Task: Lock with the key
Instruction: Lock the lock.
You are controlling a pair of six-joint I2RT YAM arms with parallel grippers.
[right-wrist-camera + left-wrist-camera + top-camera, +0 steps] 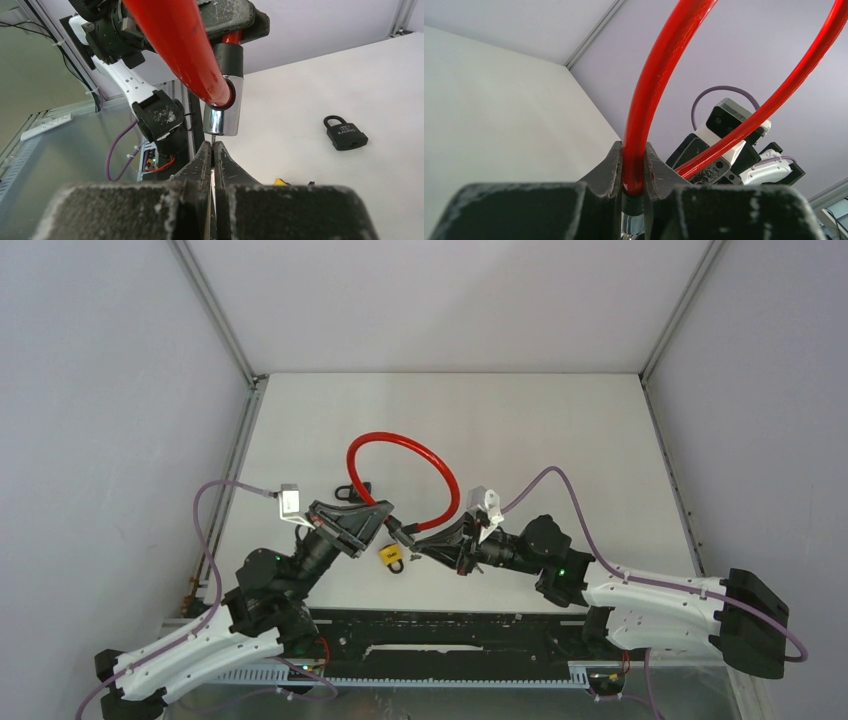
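red cable (400, 437) with a silver barrel (223, 117); silver key (212, 175); a black padlock (345, 135); a yellow padlock (390, 555); white table (560, 440); purple cords (724, 88).

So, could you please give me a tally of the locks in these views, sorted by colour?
Red: 1, the cable lock, clamped in the left gripper.
Black: 1, the black padlock, lying on the table.
Yellow: 1, the yellow padlock, on the table between the two grippers.
Total: 3 locks.
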